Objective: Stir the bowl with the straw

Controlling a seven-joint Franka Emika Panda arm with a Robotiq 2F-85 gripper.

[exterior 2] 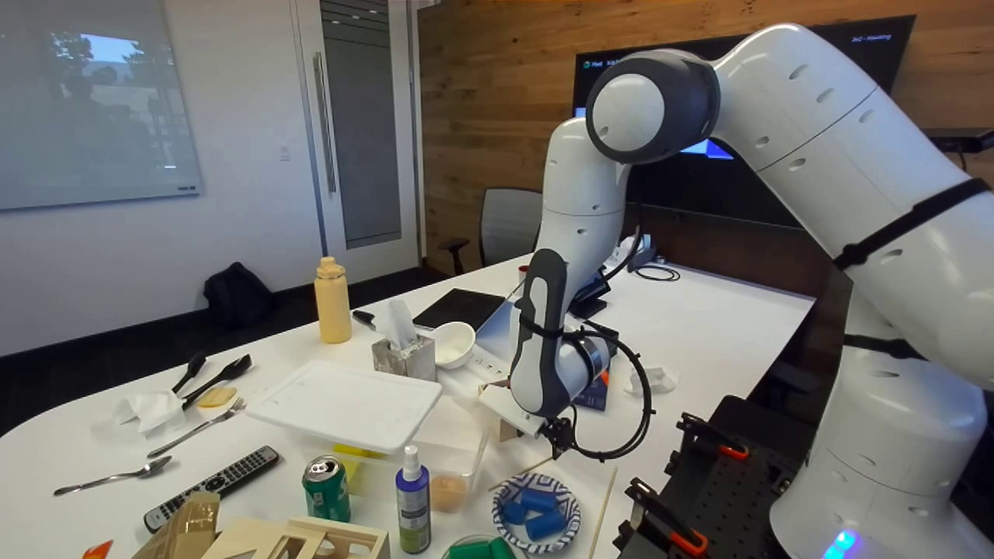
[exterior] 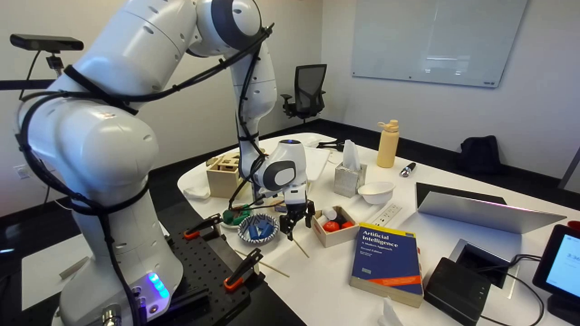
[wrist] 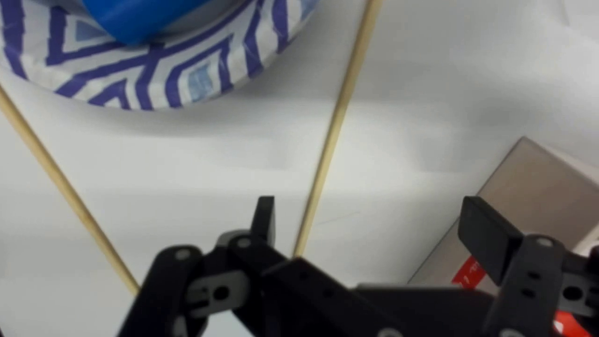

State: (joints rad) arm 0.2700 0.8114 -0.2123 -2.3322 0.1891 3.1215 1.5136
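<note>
Step in hand: judged to be the approach to the straw [wrist: 338, 119], ahead of any grasp; no stirring was under way. The straw (a thin wooden stick, by its look) lay on the table [exterior: 317, 285], passing close by the bowl [wrist: 187, 70] and running under the gripper [wrist: 374, 222]. A second stick [wrist: 69, 193] lay on the bowl's opposite side; which was meant could not be settled, though the gripper's placing favoured the first. The bowl stood on the table between the two, blue blocks [exterior 2: 545, 526] inside.

Next move, as judged: centre the jaws over the straw, descend, squeeze, lift, then swing one end into the bowl. So thin a stick lying flat would likely call for very low fingertips. The blocks would probably hamper a full circle.

Gripper: jaws spread wide, nothing gripped. In the wrist view the straw ran up between them, nearer the finger away from the box [exterior: 342, 236]. The other finger overlapped the box in that view; contact could not be told, nor whether the tips met the table. A bump against the box seemed the main risk.
</note>
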